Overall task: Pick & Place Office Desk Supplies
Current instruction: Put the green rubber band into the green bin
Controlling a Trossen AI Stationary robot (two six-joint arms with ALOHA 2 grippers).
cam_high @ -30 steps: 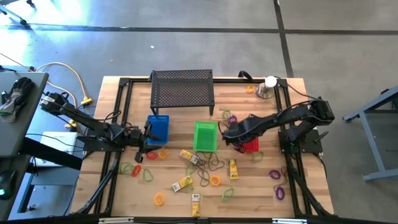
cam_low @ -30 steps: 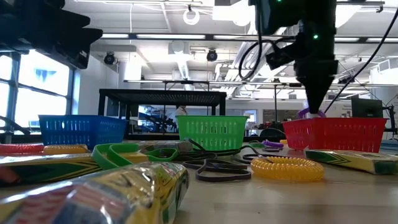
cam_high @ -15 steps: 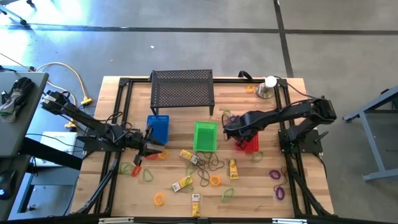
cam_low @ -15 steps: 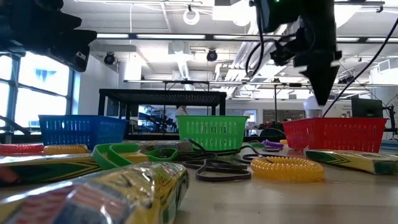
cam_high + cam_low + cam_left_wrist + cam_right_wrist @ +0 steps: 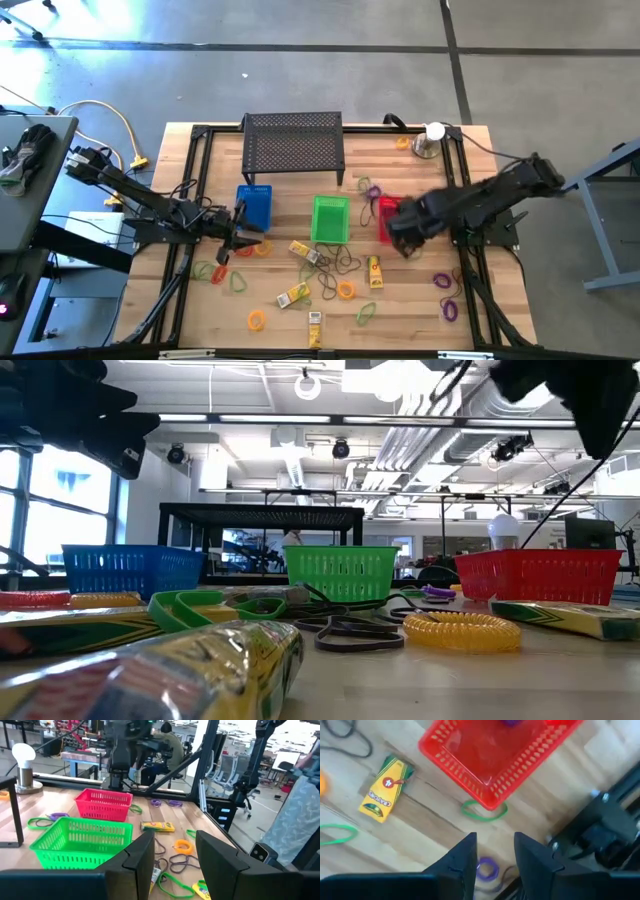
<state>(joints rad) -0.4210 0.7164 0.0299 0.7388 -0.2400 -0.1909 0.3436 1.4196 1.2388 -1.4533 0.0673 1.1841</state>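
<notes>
- Loops and small yellow boxes (image 5: 374,270) lie scattered on the table (image 5: 400,310), mostly in front of the green basket (image 5: 330,219).
- A purple loop (image 5: 511,722) lies inside the red basket (image 5: 492,755).
- Right tool (image 5: 492,851) hangs just beside the red basket, fingers apart, holding nothing.
- Left tool (image 5: 172,851) sits beside the blue basket (image 5: 254,206), partly open and empty.

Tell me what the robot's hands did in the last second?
The right hand let go of a purple loop into the red basket, then lifted and swung back toward the table's front, empty and open. The left hand stayed beside the blue basket. The baskets and loose supplies did not move.
</notes>
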